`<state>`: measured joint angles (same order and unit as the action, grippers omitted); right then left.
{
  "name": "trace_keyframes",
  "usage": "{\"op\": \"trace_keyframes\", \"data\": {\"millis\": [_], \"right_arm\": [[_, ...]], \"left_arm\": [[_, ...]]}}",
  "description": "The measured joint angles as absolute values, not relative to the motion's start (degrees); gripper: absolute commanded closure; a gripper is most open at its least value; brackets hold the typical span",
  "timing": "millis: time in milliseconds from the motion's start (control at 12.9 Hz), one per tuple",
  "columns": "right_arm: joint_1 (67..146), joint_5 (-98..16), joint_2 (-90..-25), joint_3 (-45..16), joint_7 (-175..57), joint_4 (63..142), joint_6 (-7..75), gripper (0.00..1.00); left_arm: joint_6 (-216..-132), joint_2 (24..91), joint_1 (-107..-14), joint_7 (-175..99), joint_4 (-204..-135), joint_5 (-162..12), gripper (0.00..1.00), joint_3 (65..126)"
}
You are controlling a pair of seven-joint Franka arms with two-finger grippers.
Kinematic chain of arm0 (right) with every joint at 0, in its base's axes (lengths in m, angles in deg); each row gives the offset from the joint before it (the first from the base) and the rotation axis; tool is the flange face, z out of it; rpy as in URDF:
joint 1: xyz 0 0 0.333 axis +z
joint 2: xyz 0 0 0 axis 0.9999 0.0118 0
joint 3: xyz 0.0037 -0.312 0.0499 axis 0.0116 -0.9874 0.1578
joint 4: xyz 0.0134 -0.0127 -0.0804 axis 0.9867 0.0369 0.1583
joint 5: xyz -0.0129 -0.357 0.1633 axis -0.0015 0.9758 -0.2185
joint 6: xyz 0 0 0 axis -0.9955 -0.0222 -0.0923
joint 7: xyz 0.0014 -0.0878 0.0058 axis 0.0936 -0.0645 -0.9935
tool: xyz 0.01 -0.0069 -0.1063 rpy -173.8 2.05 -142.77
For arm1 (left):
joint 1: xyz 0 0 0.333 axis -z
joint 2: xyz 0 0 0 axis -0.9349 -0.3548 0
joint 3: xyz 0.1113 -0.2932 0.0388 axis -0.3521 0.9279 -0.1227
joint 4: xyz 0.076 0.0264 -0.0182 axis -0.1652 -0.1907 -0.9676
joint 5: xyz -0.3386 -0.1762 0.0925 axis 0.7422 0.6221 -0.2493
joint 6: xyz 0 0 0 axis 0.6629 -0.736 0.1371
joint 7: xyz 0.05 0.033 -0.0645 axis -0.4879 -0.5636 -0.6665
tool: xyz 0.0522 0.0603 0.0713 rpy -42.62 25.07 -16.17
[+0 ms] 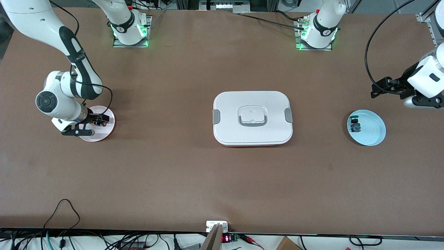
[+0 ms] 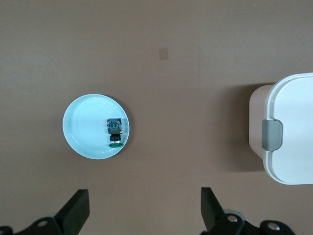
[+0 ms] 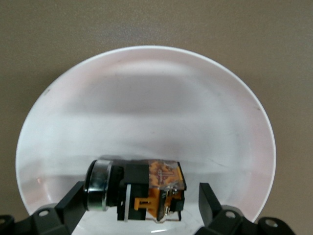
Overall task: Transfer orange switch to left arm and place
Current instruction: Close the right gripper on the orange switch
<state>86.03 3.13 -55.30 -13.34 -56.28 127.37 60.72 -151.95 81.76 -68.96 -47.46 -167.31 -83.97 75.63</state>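
Observation:
The orange switch point(image 3: 142, 188) lies on its side on a white-pink round plate point(image 3: 146, 98) at the right arm's end of the table. My right gripper point(image 3: 142, 205) is down at the plate, open, one finger on each side of the switch; a gap shows at the body end. In the front view the right gripper point(image 1: 99, 121) covers most of the switch point(image 1: 101, 122). My left gripper point(image 1: 380, 88) waits open and empty in the air at the left arm's end. The white box point(image 1: 252, 118) stands mid-table between the arms.
A light blue plate point(image 1: 373, 133) holds a green-capped, blue-bodied switch point(image 1: 355, 125) near the left gripper; both show in the left wrist view, plate point(image 2: 78, 132) and switch point(image 2: 114, 131), with the box's clip end point(image 2: 293, 127). Cables lie along the table's near edge.

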Motion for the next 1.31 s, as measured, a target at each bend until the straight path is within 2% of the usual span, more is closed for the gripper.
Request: {"op": "trace_keyframes", "data": {"millis": [77, 154, 232, 463, 695, 927, 1158, 1313], "right_arm": [[86.03, 3.13, -55.13, -13.34, -56.28, 127.37, 60.74, 0.09], [86.03, 3.13, -55.02, -13.34, -56.28, 127.37, 60.78, 0.22], [86.03, 3.12, -54.99, -13.34, -56.27, 127.37, 60.79, 0.58], [86.03, 3.12, -55.08, -13.3, -56.31, 127.34, 60.82, 0.84], [86.03, 3.12, -55.34, -13.02, -56.34, 127.15, 60.68, 0.88], [86.08, 3.12, -56.8, -11.97, -56.38, 126.82, 58.63, 0.88], [86.12, 3.12, -59.6, -10.31, -56.42, 125.05, 54.01, 0.88], [86.16, 3.12, -62.12, -8.52, -56.52, 122.24, 47.87, 0.88]], "left_arm": [[-151.95, 81.76, -68.96, -47.46, -167.31, -83.97, 0.0, 75.63], [-151.95, 81.76, -68.96, -47.46, -167.31, -83.97, 0.0, 75.63], [-151.95, 81.76, -68.96, -47.46, -167.31, -83.97, 0.0, 75.63], [-151.95, 81.76, -68.96, -47.46, -167.31, -83.97, 0.0, 75.63], [-151.95, 81.76, -68.96, -47.46, -167.31, -83.97, 0.0, 75.63], [-151.95, 81.75, -68.96, -47.46, -167.31, -83.97, 0.0, 75.63], [-151.95, 81.75, -68.96, -47.46, -167.31, -83.97, 0.0, 75.63], [-151.95, 81.73, -68.96, -47.46, -167.31, -83.97, 0.0, 75.63]]}}
